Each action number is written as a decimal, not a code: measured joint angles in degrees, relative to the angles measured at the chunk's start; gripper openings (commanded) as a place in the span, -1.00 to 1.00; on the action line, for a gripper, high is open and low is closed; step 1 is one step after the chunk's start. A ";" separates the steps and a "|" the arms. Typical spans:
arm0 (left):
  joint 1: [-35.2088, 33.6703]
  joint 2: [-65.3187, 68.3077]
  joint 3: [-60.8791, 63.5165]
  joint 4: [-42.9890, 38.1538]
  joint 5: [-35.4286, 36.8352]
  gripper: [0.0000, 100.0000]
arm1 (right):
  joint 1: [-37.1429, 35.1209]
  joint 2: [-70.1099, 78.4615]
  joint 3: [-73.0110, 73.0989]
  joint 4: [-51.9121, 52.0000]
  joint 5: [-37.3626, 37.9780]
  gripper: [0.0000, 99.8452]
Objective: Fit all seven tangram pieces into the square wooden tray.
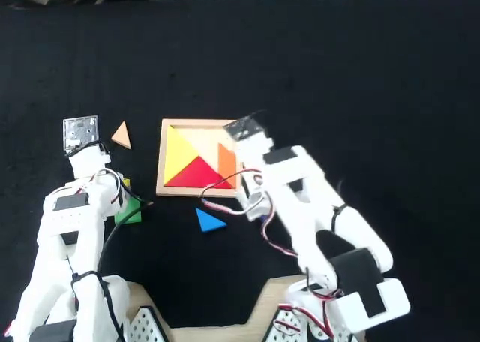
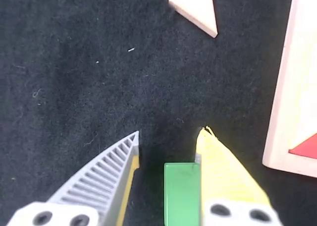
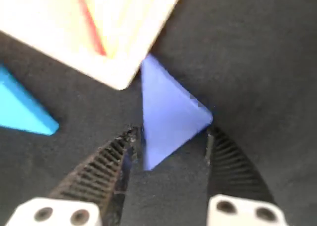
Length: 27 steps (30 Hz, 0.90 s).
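The square wooden tray [image 1: 161, 162] holds a yellow, a red and an orange piece. A green piece [image 2: 182, 191] lies between the fingers of my open left gripper [image 2: 171, 133], against the yellow-taped finger [image 2: 220, 171] and apart from the grey one. This gripper stands left of the tray [image 2: 287, 107]. My right gripper [image 3: 171, 131] is open at the tray's near right corner [image 3: 116, 75]. Its fingers sit close on either side of a violet-blue triangle [image 3: 168, 112] that touches that corner. A pale wooden triangle [image 1: 121, 136] and a light blue triangle [image 1: 210, 220] lie loose on the cloth.
The table is covered in black cloth. The right arm [image 1: 300, 199] reaches over the tray's right edge and hides part of it. The small square plate at the far left is my left wrist camera's board. The arm bases stand at the near edge.
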<state>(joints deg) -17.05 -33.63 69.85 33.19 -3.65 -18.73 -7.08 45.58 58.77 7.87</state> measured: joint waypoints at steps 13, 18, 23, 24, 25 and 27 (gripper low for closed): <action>0.00 0.00 0.00 0.00 0.00 -0.62 | 2.20 0.00 -0.09 -1.67 4.22 -0.60; 0.00 0.00 0.00 0.00 0.00 -0.62 | 2.20 0.00 -2.02 -1.67 7.03 -0.60; 0.00 0.00 0.00 0.00 0.00 -0.62 | 2.20 0.00 -2.20 -1.67 7.21 -0.60; 0.00 0.00 0.00 0.00 0.00 -0.62 | 2.20 0.00 -2.20 -1.67 7.21 -0.60; 0.00 0.00 0.00 0.00 0.00 -0.62 | 2.20 0.00 -2.20 -1.67 7.21 -0.60; 0.00 0.00 0.00 0.00 0.00 -0.62 | 2.20 0.00 -2.20 -1.67 7.21 -0.59</action>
<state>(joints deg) -17.05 -33.63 69.85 33.19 -3.65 -16.53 -7.08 43.38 57.10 15.08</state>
